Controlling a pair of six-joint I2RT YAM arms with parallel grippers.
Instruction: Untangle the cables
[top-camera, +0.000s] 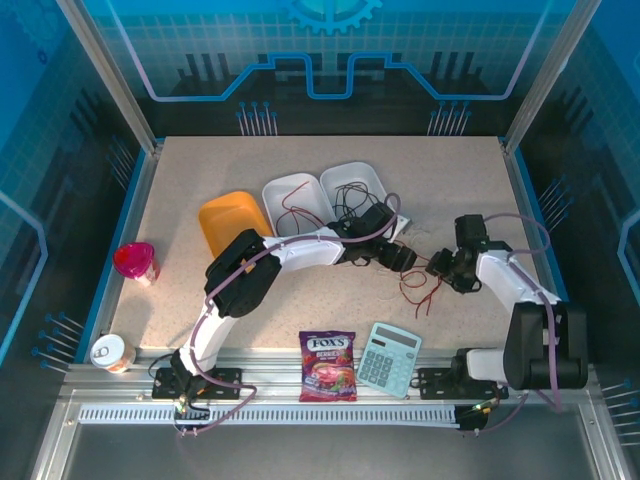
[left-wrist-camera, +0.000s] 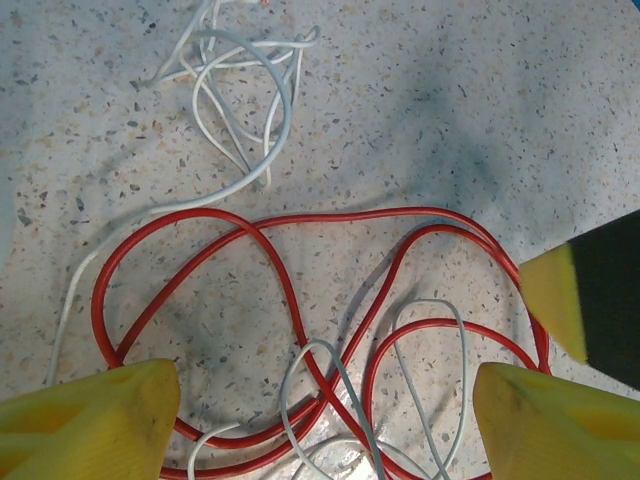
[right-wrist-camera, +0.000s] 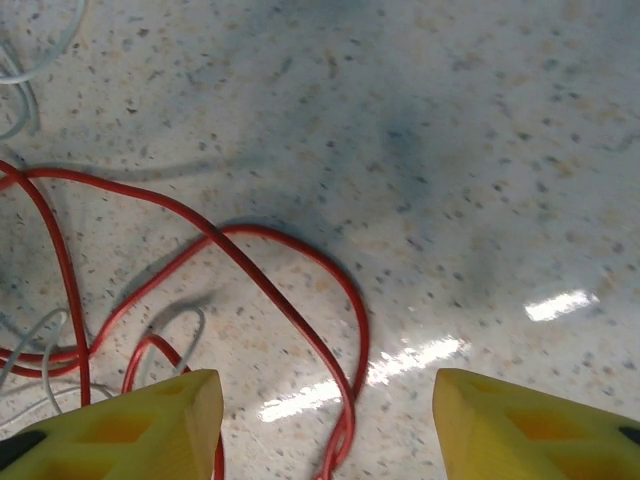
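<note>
BENCH-TOP TANGLE: Both arms meet over the cables (top-camera: 418, 290) right of centre on the speckled bench (top-camera: 180, 190), whose blue-edged frame leaves open surface along the far edge and toward the left. The left end effector (left-wrist-camera: 320, 430) hangs released, its yellow fingers (left-wrist-camera: 95, 420) spread above a red cable (left-wrist-camera: 300, 215) looped across a pale cable (left-wrist-camera: 240, 90). The right end effector (right-wrist-camera: 318, 425) is likewise released, with a red loop lying ungripped on the bench between its fingers. At the near edge, a bag (top-camera: 328, 366) reading "FOX'S BERRIES" lies just beside a pale blue calculator (top-camera: 389, 358). Behind the left arm sit an orange tray (top-camera: 232, 225) and two white trays (top-camera: 272, 200) with more cables in them, red and black. A pink cup (top-camera: 134, 262) and a small round container (top-camera: 112, 352) stand at the left edge.
</note>
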